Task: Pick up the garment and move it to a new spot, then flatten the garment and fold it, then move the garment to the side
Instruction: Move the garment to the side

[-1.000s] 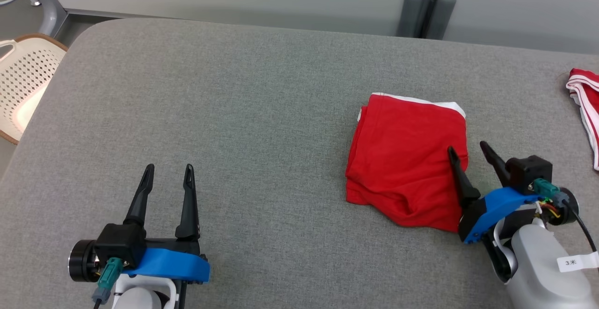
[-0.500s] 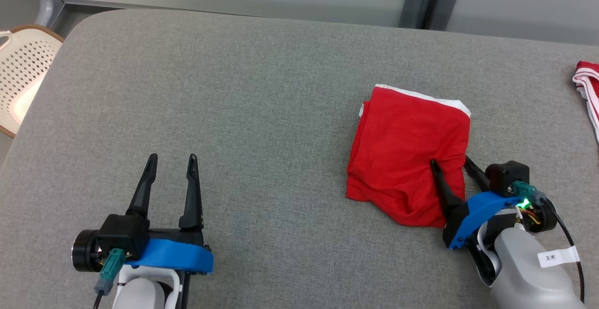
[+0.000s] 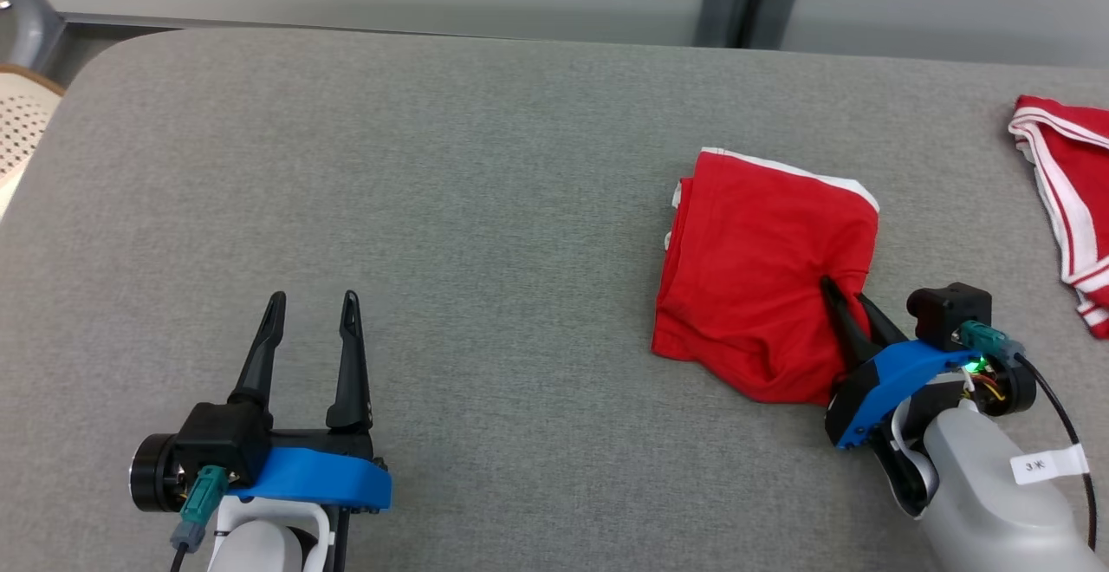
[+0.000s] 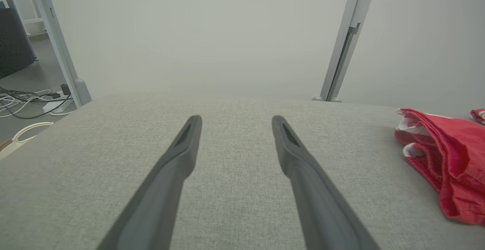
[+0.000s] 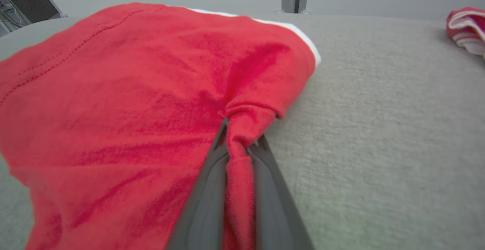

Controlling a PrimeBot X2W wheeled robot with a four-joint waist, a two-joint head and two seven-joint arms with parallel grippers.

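The garment point(image 3: 762, 269) is a folded red piece with a white band, lying on the right half of the grey padded table point(image 3: 485, 191). My right gripper point(image 3: 845, 290) is shut on its right edge, and in the right wrist view a ridge of red cloth point(image 5: 242, 128) is pinched between the two fingers. The left wrist view shows the garment point(image 4: 447, 159) at its right edge. My left gripper point(image 3: 312, 305) stands open over bare table at the lower left, far from the garment, with nothing between its fingers point(image 4: 182, 155).
A second red garment with white stripes point(image 3: 1066, 182) lies at the table's right edge. A perforated pale basket point(image 3: 17, 121) stands off the left edge. Grey posts point(image 3: 749, 0) rise behind the far edge. Cables point(image 4: 26, 98) lie on the floor to the left.
My right gripper has closed on the garment's right edge, bunching the cloth between its fingers. The head camera has shifted, so the whole scene sits differently. The left gripper stays open in place.
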